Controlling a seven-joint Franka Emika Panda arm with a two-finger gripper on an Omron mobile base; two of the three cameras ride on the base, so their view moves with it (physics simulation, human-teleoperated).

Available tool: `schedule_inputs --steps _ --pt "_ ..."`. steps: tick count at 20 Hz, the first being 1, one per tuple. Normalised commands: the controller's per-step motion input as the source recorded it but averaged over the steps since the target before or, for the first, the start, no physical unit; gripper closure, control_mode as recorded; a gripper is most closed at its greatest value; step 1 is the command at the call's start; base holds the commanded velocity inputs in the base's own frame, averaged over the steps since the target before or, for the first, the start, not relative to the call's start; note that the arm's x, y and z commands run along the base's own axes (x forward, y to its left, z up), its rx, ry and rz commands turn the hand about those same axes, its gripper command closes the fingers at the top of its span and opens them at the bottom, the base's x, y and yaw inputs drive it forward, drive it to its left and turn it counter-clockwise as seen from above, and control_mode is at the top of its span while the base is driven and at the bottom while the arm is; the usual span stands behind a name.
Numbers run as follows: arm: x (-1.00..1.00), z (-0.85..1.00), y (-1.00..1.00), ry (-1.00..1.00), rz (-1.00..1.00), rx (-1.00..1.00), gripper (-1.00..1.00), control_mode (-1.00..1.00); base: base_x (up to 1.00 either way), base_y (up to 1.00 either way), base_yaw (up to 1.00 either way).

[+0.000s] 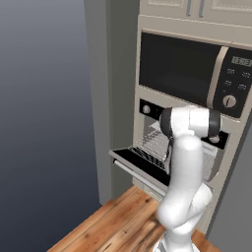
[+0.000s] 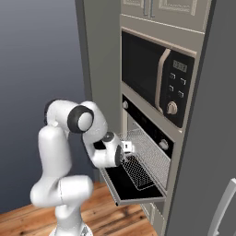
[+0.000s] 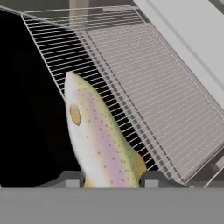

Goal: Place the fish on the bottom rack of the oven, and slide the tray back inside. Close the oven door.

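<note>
Gripper (image 3: 112, 178) clamps the fish (image 3: 98, 140) above the bottom rack (image 3: 166, 100).

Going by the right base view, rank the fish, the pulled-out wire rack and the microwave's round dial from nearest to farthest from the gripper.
1. Speckled pink-and-cream fish, between the fingers of the gripper.
2. Silver wire-grid rack, just beyond and below.
3. Round silver dial on the black microwave, up and right.

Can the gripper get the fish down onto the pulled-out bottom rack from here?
Probably yes. The gripper, shut on the fish, hangs over the bottom rack, and the oven door lies open, so nothing seems to block the way down.
</note>
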Motion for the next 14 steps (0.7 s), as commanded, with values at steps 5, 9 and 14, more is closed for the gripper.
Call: schedule_inputs --steps 5,9,14 --pt "0.07 -0.62 -0.53 -0.09 0.00 0.00 1.00 -1.00 0.00 0.00 0.00" --pt "0.16 -0.44 -0.56 -0.08 0.00 0.00 1.00 -1.00 0.00 0.00 0.00" --pt "0.37 -0.27 -0.47 -0.03 0.00 0.02 1.00 -1.00 0.00 0.00 0.00"
